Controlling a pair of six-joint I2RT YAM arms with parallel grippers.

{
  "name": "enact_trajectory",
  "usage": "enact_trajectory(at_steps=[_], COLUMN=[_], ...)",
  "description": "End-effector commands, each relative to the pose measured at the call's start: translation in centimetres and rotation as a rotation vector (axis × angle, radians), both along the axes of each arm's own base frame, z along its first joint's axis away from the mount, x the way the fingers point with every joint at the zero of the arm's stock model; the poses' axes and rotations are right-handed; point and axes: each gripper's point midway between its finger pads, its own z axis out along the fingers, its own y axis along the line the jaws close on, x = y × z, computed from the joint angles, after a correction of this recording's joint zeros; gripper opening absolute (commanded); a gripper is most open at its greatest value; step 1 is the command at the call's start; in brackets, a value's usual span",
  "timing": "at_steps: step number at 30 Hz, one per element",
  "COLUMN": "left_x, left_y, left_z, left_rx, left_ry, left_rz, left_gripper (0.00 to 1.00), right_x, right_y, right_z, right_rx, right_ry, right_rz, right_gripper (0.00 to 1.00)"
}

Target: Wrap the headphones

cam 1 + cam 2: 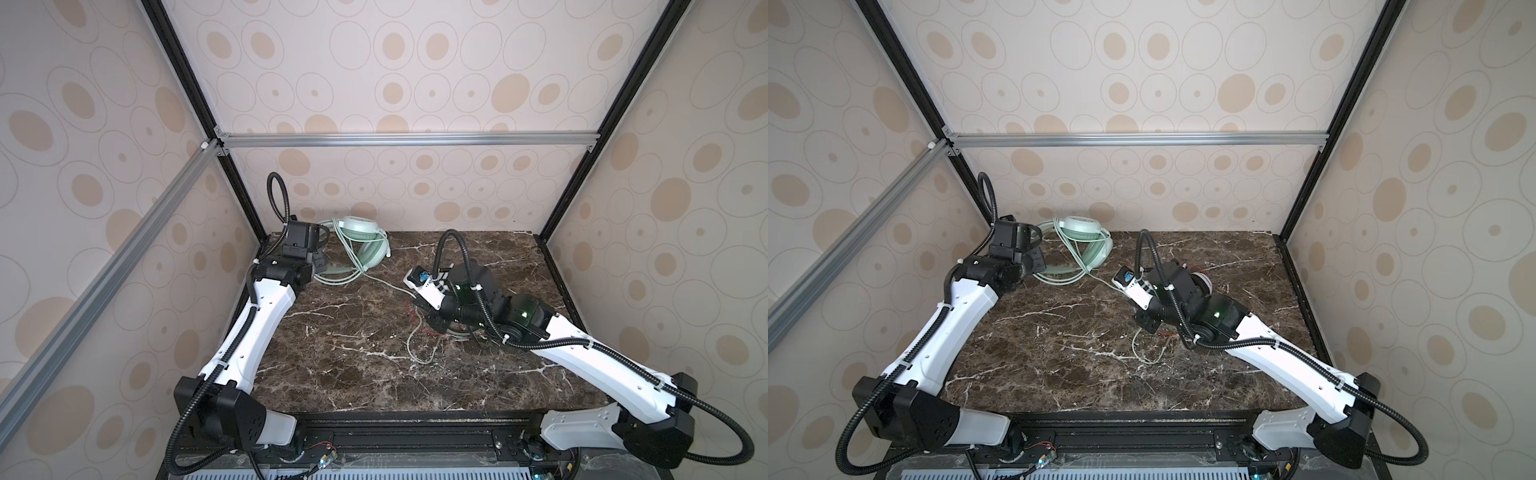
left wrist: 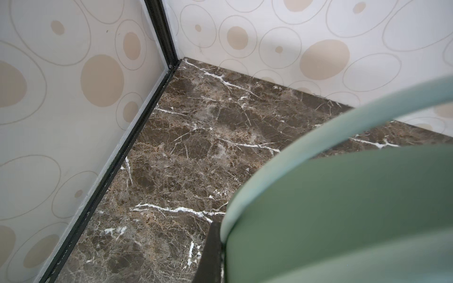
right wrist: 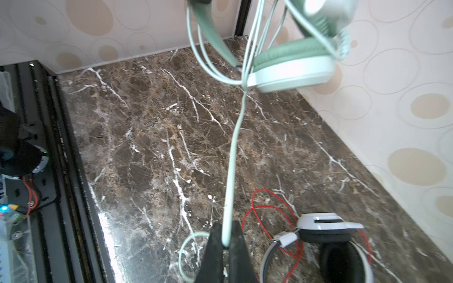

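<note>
The mint-green headphones (image 1: 360,233) (image 1: 1082,231) are held up at the back left corner. My left gripper (image 1: 321,266) (image 1: 1039,262) is shut on their headband (image 2: 343,208); only one dark finger (image 2: 209,254) shows beside it. Their pale green cable (image 3: 232,159) runs across the table to my right gripper (image 3: 226,236) (image 1: 430,320), which is shut on it, and a loose loop (image 1: 417,353) lies beyond. The white-and-black headphones (image 3: 328,227) (image 1: 1202,283) lie under the right arm with their thin red cable (image 3: 269,208) beside them.
The dark marble tabletop (image 1: 353,374) is walled in by patterned panels on three sides. A black rail (image 1: 415,432) carrying both arm bases runs along the front edge. The mint headset hangs close to the corner post (image 2: 161,36).
</note>
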Motion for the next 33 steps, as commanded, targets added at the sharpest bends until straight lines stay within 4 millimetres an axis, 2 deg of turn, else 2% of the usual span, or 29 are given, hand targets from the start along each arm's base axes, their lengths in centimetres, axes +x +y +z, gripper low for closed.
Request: enact_trajectory(at_steps=[1, 4, 8, 12, 16, 19, 23, 25, 33], left_x=[-0.2, -0.4, 0.0, 0.4, 0.3, 0.4, 0.6, 0.6, 0.7], left_y=[1.5, 1.6, 0.2, -1.6, -2.0, -1.7, -1.1, -1.0, -0.8], left_z=[3.6, 3.7, 3.1, 2.8, 2.4, 2.0, 1.5, 1.4, 1.2], left_rx=[-0.007, 0.004, -0.018, -0.059, -0.052, -0.042, -0.031, -0.027, -0.024], left_ry=[-0.154, -0.166, -0.164, -0.167, -0.163, -0.145, -0.125, -0.119, -0.113], left_rz=[0.078, 0.075, 0.002, -0.106, -0.137, -0.122, -0.079, -0.07, -0.057], left_gripper=[0.0, 0.0, 0.0, 0.0, 0.0, 0.0, 0.0, 0.0, 0.0], right_x=[1.0, 2.2, 4.3, 5.8, 6.8, 6.3, 3.8, 3.1, 2.9], right_y=[-1.0, -0.2, 0.9, 2.1, 2.6, 3.3, 5.2, 5.9, 6.8], right_z=[1.6, 4.0, 6.8, 7.6, 8.2, 9.1, 9.7, 9.6, 9.5], right_rx=[-0.111, -0.121, -0.144, -0.16, -0.175, -0.167, -0.194, -0.22, -0.29], right_ry=[-0.075, -0.119, -0.196, -0.24, -0.284, -0.318, -0.413, -0.456, -0.543], right_rz=[-0.028, -0.041, -0.068, -0.078, -0.09, -0.04, 0.084, 0.107, 0.105], right_gripper=[0.0, 0.0, 0.0, 0.0, 0.0, 0.0, 0.0, 0.0, 0.0])
